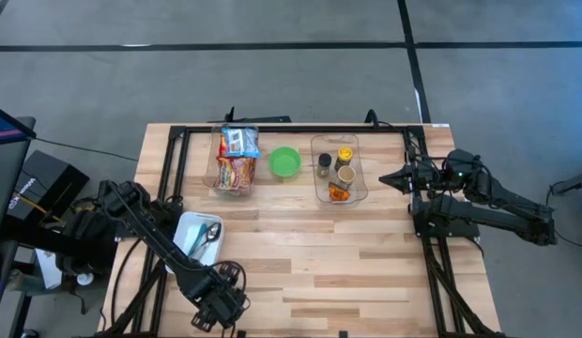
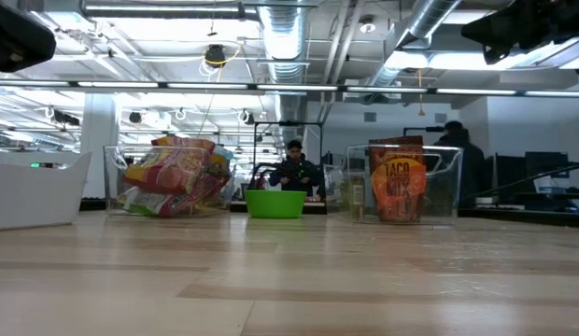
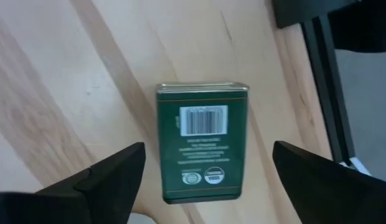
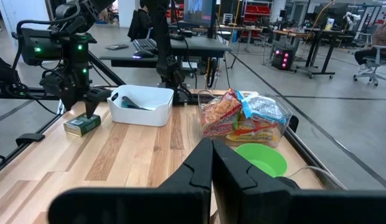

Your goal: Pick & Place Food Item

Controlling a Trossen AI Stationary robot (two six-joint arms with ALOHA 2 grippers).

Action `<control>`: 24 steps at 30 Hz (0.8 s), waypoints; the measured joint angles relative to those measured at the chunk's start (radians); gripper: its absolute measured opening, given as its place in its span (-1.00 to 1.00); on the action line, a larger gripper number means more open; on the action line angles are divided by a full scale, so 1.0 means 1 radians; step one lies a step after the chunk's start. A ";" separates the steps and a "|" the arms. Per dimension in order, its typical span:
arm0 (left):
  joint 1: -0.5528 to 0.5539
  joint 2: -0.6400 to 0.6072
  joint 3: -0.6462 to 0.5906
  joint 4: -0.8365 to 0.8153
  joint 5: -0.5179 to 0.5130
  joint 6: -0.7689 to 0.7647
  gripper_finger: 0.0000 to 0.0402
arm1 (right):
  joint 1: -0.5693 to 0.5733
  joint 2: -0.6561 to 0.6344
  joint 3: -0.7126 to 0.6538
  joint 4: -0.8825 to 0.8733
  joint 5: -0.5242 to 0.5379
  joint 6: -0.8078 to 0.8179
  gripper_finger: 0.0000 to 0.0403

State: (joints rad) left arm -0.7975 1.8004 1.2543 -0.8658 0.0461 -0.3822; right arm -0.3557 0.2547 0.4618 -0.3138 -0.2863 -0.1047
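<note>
Hovering over the green tin [image 3: 202, 149] by the table's near left edge, your left gripper [image 3: 205, 180] has its jaws spread wide. It looks about to be picked up. Next, probably close the jaws on it.

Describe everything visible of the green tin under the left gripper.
The green tin is a flat rectangular metal box, dark green with a gold-edged rim, lying on the wooden table with its barcode label and two round seals facing up. The left gripper hangs open above it, fingers at either side, not touching.
</note>
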 joint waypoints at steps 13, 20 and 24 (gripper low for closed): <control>-0.026 0.000 -0.073 0.087 -0.015 -0.027 0.70 | 0.000 0.000 0.000 0.000 0.000 0.000 -1.00; -0.034 0.028 -0.073 0.081 -0.026 -0.027 0.69 | 0.000 0.000 0.000 0.000 0.000 0.000 -1.00; -0.034 0.049 -0.073 0.081 -0.032 -0.027 0.69 | 0.000 0.000 0.000 0.000 0.000 0.000 -1.00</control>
State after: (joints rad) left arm -0.8310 1.8494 1.1814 -0.7847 0.0145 -0.4091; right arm -0.3561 0.2548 0.4618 -0.3138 -0.2863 -0.1047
